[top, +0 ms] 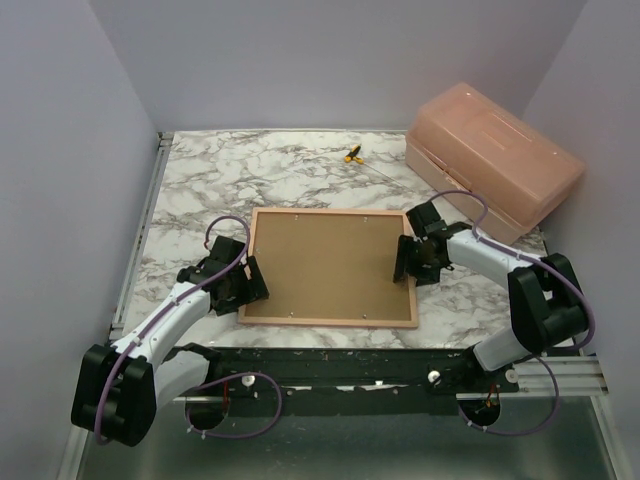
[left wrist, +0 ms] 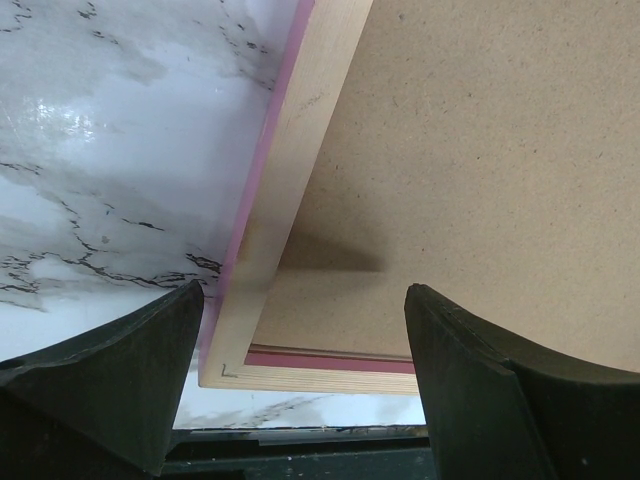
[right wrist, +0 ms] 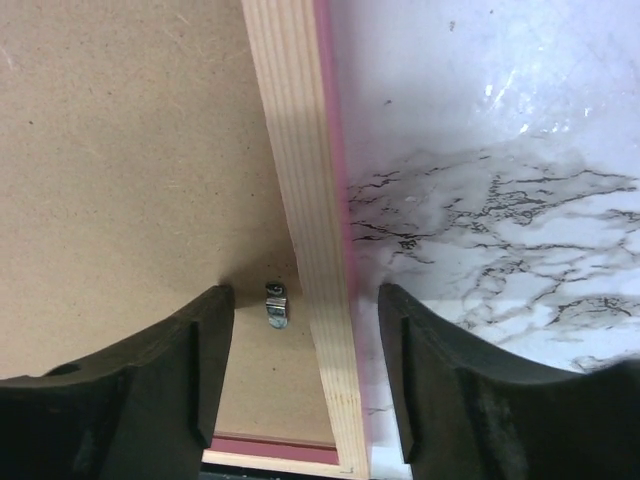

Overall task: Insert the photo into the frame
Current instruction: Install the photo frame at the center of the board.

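Your frame point(top: 330, 321) lies flat and face down at the middle of the marble table point(top: 250, 170), its light wood back up and only a thin pink line showing along its outer edge; the brown backing board point(top: 325, 265) sits inside it, and in both wrist views a narrow pink strip shows between the board's near edge and the near rail. At the frame's 8 o'clock you have the left gripper point(top: 255, 283) over the left rail close to the near-left corner; its jaws stand wide apart, one finger over the marble and one over the board, touching neither rail nor board as far as the view tells. At the frame's 3 o'clock your right gripper point(top: 403, 258) straddles the right rail; its jaws are apart too, with a gap on each side of the wood, and a small metal turn clip point(right wrist: 276, 303) lies on the board between them. Farther out, a salmon plastic box point(top: 495, 160) sits at 2 o'clock; a small yellow-and-black object point(top: 352, 153) lies at 12 o'clock.
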Controlling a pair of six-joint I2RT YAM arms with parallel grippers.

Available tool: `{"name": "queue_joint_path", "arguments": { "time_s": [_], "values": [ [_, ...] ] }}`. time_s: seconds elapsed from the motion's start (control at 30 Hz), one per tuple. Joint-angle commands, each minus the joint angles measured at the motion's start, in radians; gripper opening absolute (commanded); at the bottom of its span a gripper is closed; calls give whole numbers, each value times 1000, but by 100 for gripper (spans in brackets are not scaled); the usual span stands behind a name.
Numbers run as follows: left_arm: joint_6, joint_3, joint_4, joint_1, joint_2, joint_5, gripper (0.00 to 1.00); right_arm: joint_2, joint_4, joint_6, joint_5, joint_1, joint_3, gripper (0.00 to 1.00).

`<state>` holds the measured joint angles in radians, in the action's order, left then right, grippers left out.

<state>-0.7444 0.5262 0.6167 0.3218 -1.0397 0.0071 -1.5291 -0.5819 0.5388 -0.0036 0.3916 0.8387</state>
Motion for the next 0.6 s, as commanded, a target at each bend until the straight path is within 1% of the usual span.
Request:
{"name": "queue_joint_path", "arguments": {
  "time_s": [0.0, 0.03, 0.1, 0.13, 0.3, 0.33, 0.57],
  "values": [
    [14, 20, -8, -6, -3, -20, 83, -41, -59, 18, 73, 7, -24, 60],
    [14, 18, -8, -6, -5, -19, 83, -36, -63, 18, 79, 9, -20, 55],
    [16, 19, -10, -6, -5, -16, 83, -24, -69, 18, 84, 9, -14, 38],
    [16, 18, -11, -6, -6, -16, 83, -19, -71, 18, 88, 9, -8, 31],
    [16, 15, -15, -6, -6, -10, 83, -11, -92, 11, 110, 10, 9, 4],
    [16, 15, -15, -6, -5, -7, 83, -11, -96, 10, 117, 10, 12, 1],
    [17, 15, -17, -6, 0, -9, 83, 29, -88, 15, 153, 12, 15, 0]
  ]
}}
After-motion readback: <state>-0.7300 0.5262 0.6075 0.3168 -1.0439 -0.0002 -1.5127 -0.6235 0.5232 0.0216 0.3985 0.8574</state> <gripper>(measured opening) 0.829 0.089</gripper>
